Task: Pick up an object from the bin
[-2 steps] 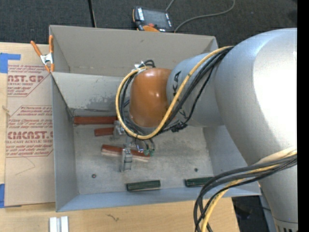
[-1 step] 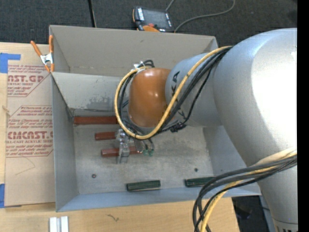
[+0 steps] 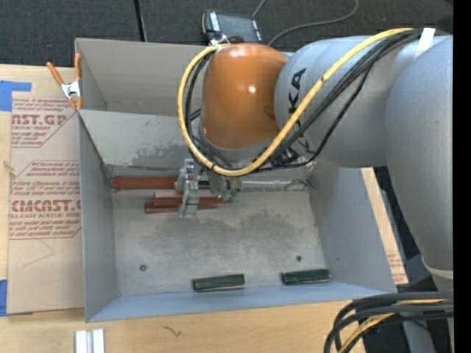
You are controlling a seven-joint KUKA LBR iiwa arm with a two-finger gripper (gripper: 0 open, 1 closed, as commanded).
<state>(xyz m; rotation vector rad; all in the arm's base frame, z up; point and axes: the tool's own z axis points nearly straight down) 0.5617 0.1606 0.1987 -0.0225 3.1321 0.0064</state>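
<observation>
My gripper (image 3: 190,197) hangs below the orange cover, down at the back middle of the bin. Its grey fingers sit right on a reddish-brown flat bar (image 3: 163,207) that lies crosswise on the floor. A second reddish-brown bar (image 3: 143,184) lies just behind it, along the back wall to the left. I cannot tell whether either bar is between the fingers.
Two dark green flat bars lie near the bin's front wall, one at the middle (image 3: 218,282) and one to the right (image 3: 305,276). The big grey arm and its cables cover the bin's back right part.
</observation>
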